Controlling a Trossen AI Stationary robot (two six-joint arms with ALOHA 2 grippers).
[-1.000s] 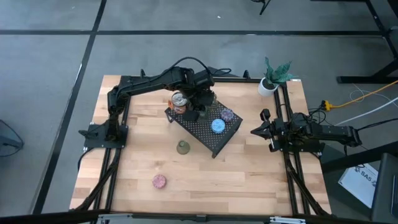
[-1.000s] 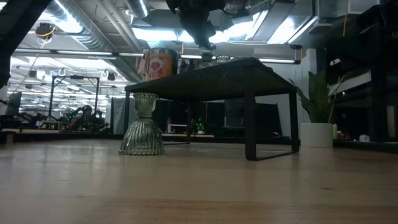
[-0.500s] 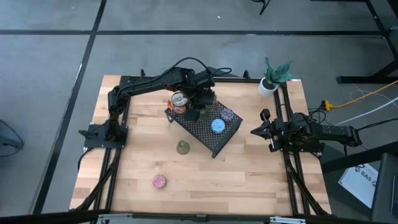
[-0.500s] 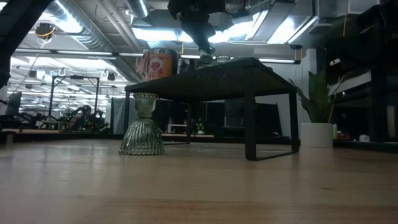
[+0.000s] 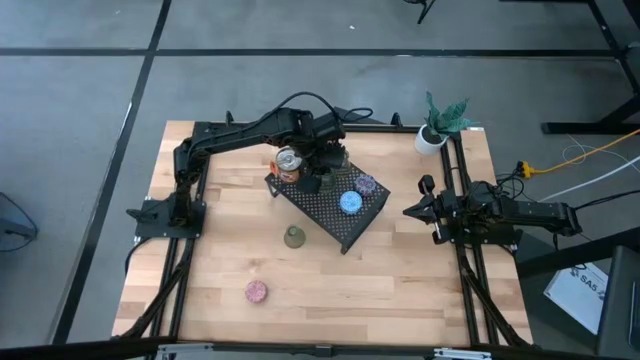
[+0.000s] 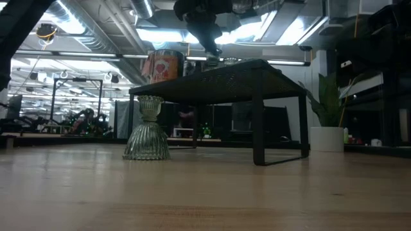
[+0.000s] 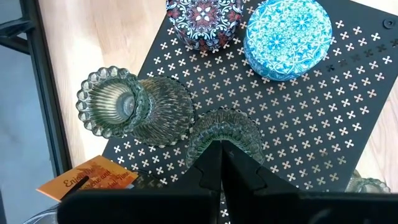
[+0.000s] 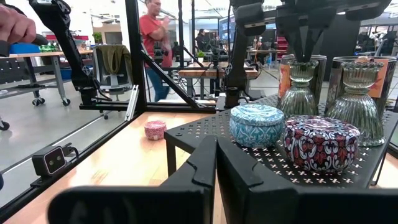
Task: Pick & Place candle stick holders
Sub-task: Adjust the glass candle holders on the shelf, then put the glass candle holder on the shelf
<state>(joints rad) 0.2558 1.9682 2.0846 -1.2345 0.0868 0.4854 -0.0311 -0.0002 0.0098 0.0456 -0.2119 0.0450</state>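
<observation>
A black perforated rack point(image 5: 325, 212) stands mid-table. On it stand a blue holder point(image 7: 287, 37), a purple holder point(image 7: 204, 18) and two green glass candle stick holders point(image 7: 221, 127) point(image 7: 118, 106), both upright. My left gripper point(image 7: 221, 148) is shut and points steeply down at the top of the nearer glass one point(image 8: 298, 84). Another green glass holder point(image 5: 294, 237) stands on its wide foot on the table. A pink one point(image 5: 257, 291) sits toward the near edge. My right gripper point(image 5: 408, 211) waits shut at the right. My left gripper has its shut fingertips at the glass holder's beaded top rim point(image 7: 221, 117), coming from above at a slant. The fingers themselves cover that spot, so I cannot tell whether they touch the glass. The holder stands upright on the rack.
An orange-labelled can point(image 5: 287, 163) stands on the rack's far left corner, close to the left of my left gripper. A white pot with a plant point(image 5: 432, 138) is at the far right corner. Bare wood lies along the near edge. People show in the room beyond the table.
My left gripper has tipped a little over the rack while staying in place and shut. The holders have not moved.
</observation>
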